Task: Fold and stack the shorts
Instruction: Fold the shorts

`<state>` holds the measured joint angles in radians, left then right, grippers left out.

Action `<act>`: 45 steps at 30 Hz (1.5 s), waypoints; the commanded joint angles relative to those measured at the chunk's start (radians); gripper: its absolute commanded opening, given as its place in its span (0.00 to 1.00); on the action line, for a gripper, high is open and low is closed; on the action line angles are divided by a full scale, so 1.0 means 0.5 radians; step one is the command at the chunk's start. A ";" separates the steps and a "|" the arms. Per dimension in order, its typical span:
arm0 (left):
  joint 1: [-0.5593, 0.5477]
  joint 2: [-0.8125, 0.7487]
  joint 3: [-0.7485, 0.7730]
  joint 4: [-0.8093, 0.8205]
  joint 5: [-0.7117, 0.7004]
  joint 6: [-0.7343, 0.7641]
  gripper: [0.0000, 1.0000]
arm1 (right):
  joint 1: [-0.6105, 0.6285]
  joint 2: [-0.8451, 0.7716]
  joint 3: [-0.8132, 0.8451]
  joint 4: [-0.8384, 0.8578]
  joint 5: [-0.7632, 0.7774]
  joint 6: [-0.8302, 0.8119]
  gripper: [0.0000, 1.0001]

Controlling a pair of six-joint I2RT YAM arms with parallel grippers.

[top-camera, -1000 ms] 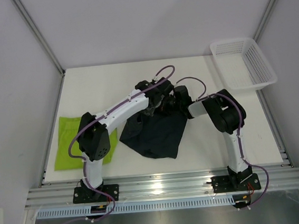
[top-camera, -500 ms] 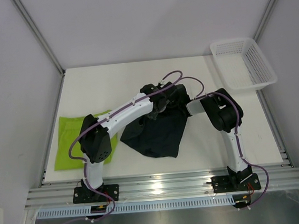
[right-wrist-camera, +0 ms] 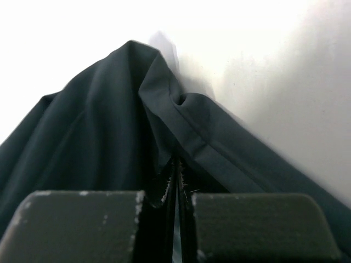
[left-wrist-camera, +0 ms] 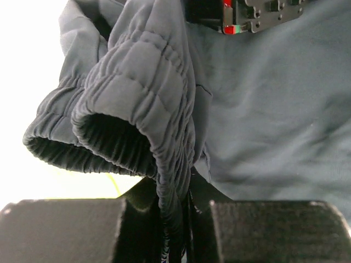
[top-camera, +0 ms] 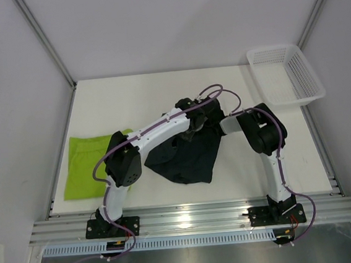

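Lime shorts (top-camera: 85,166) flat at desk (top-camera: 129,98) left edge, apparently folded. Navy shorts (top-camera: 187,158) mid-desk, bunched, fold unfinished. Left end effector (left-wrist-camera: 175,205) clamps waistband; right end effector (right-wrist-camera: 176,189) pinches fabric edge. Stacking still to do.

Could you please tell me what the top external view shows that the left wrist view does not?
Top external only: the white basket at the table's far right corner. Left wrist only: the left gripper pinching the gathered waistband of the dark shorts. Both: the dark shorts and the lime green shorts.
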<state>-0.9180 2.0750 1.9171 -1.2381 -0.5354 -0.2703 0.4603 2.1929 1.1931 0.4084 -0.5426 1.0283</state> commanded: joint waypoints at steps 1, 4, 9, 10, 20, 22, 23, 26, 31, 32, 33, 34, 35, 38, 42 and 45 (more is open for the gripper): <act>-0.002 0.068 0.081 -0.003 0.043 -0.064 0.02 | -0.040 -0.158 -0.027 -0.028 0.002 -0.010 0.07; 0.014 0.090 0.050 0.061 0.141 -0.076 0.02 | -0.092 -0.207 -0.094 0.070 -0.056 0.027 0.31; 0.035 0.090 0.038 0.089 0.169 -0.094 0.02 | -0.178 -0.373 -0.174 0.119 -0.117 0.054 0.33; 0.038 0.084 0.041 0.089 0.166 -0.098 0.02 | -0.193 -0.397 -0.195 0.113 -0.126 0.057 0.33; 0.044 0.071 0.050 0.095 0.199 -0.088 0.01 | -0.390 -1.047 -0.462 -0.699 0.177 -0.381 0.34; 0.044 0.078 0.044 0.105 0.209 -0.091 0.01 | -0.402 -1.210 -0.514 -0.916 0.290 -0.519 0.27; 0.044 0.075 0.035 0.123 0.212 -0.091 0.01 | -0.396 -1.241 -0.542 -0.970 0.306 -0.559 0.24; 0.041 0.087 0.028 0.135 0.224 -0.098 0.01 | -0.396 -1.306 -0.594 -1.071 0.346 -0.651 0.15; 0.041 0.105 0.050 0.114 0.221 -0.110 0.01 | -0.396 -1.171 -0.625 -1.059 0.340 -0.707 0.06; 0.041 0.111 0.059 0.105 0.221 -0.113 0.01 | -0.396 -1.137 -0.613 -1.047 0.325 -0.704 0.04; 0.041 0.120 0.059 0.105 0.224 -0.113 0.01 | -0.396 -1.100 -0.604 -1.026 0.294 -0.697 0.03; 0.041 0.133 0.062 0.096 0.230 -0.113 0.01 | -0.396 -1.064 -0.573 -0.992 0.273 -0.688 0.01; 0.041 0.142 0.089 0.065 0.224 -0.116 0.01 | -0.396 -0.990 -0.555 -0.986 0.257 -0.676 0.00; 0.041 0.182 0.096 0.046 0.242 -0.125 0.01 | -0.393 -0.864 -0.487 -0.940 0.205 -0.664 0.00; 0.041 0.216 0.102 0.062 0.291 -0.131 0.02 | -0.390 -0.714 -0.365 -0.991 0.232 -0.691 0.00; 0.041 0.255 0.142 0.050 0.316 -0.153 0.03 | -0.387 -0.616 -0.269 -1.037 0.251 -0.719 0.00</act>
<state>-0.8963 2.1918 1.9263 -1.1992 -0.4053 -0.3176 0.2615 1.8511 0.9905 -0.1017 -0.4179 0.7013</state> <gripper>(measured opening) 0.158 0.003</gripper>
